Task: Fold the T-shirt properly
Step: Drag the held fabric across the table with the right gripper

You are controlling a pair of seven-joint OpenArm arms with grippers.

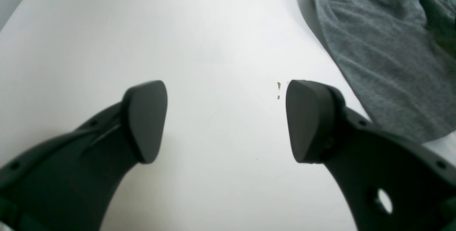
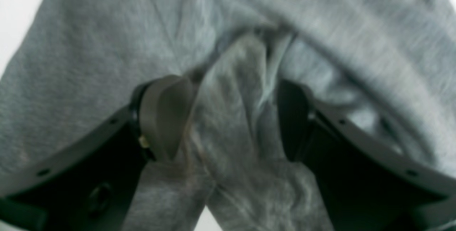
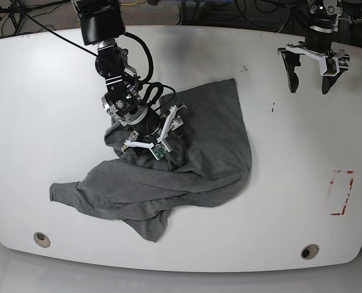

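T-shirt [image 3: 199, 152] sits crumpled roughly mid-table [image 3: 46, 91], slightly toward the base view's left: one lobe runs up to a corner near the table's middle, a long wrinkled tail trails out to the lower left, and a point hangs down toward the near edge. Right claw [image 3: 151, 135] is down in the upper-left part of the heap. In the right wrist view a bunched ridge of grey knit stands between its fingers [image 2: 164, 117], jaws still apart around that fold, not clamped on it, so it has no cloth pinched; view is blurry, can't say how many layers. Left claw [image 3: 309, 78] is well apart from the shirt, at the far right of the table in the base view, jaws spread wide with nothing between them. Its wrist view shows only bare white table between the pads, the shirt's edge off to the upper right, a few tiny brown specks [image 1: 278, 89] near one pad. Red tape marking [image 3: 341, 192] lies on the table's right side, clear of the cloth.
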